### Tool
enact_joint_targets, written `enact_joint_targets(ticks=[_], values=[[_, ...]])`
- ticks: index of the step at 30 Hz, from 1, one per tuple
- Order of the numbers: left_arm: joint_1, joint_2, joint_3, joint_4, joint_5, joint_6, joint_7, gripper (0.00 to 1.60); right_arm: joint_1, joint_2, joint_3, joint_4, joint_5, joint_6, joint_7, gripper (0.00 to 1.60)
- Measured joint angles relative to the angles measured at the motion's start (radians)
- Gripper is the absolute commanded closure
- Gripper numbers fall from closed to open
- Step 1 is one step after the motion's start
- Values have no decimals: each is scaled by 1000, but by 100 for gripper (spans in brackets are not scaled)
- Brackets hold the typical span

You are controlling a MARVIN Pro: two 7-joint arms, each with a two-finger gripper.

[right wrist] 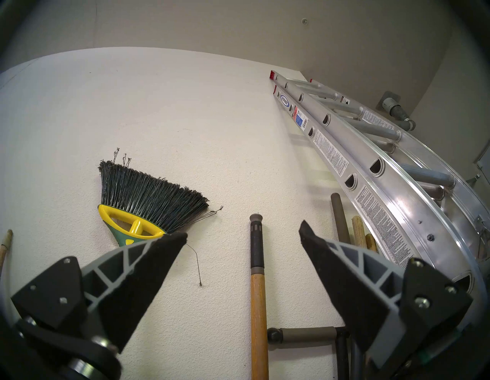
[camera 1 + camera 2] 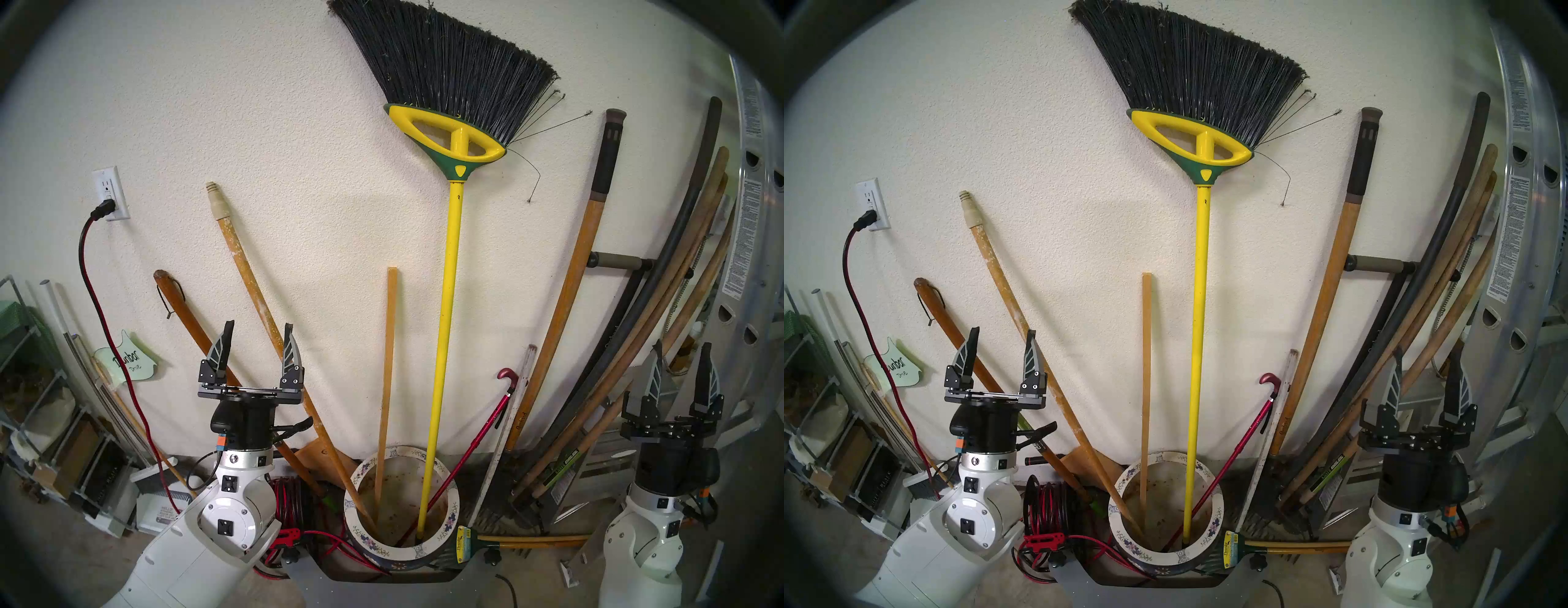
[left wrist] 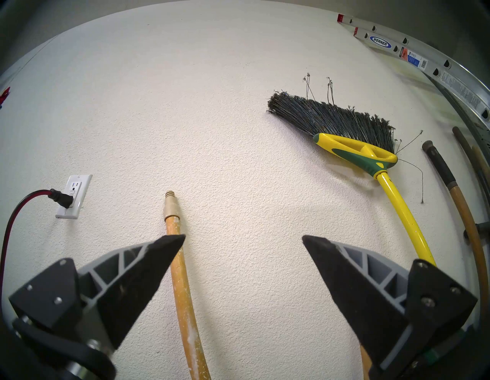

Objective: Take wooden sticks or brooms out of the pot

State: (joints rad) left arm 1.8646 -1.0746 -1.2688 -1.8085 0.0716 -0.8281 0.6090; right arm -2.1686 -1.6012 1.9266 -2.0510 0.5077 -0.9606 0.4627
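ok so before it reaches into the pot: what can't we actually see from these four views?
- Pot floor: head views; near rim hides where the broom, flat wooden stick, wooden pole and red cane foot.
- Pot: absent from both wrist views, which face the wall.
- Broom pole, lower part: left wrist view, cut off by a finger of the open left gripper.
- Open right gripper: tool handles behind clutter its outline.

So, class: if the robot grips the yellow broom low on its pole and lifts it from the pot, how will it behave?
The broom is probably top-heavy: its bristle head sits high, so it may swing. The glossy pole looks slippery. The pot may rock if the pole catches its rim.
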Motion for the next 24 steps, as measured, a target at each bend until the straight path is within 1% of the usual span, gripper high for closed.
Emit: enact_joint_targets(ticks=[4,9,15,21,24], values=[[0,0,-1,0,0,0,-1,0,-25,5,-48,36,-8,0,38,0],[1,-1,-2,0,-1,0,-2,0,-79,-6,-107,66,-30,0,92,0],[1,-2,-3,0,-1,0,-4,0,-117,-12,-154,102,-15,0,147,0],[2,-3,-3,0,-1,0,-5,0,-113,-10,-195,152,-11,0,200,0],[2,-4,-4,0,-1,0,-6,0,-90,-2,-223,196,-25,0,228,0]])
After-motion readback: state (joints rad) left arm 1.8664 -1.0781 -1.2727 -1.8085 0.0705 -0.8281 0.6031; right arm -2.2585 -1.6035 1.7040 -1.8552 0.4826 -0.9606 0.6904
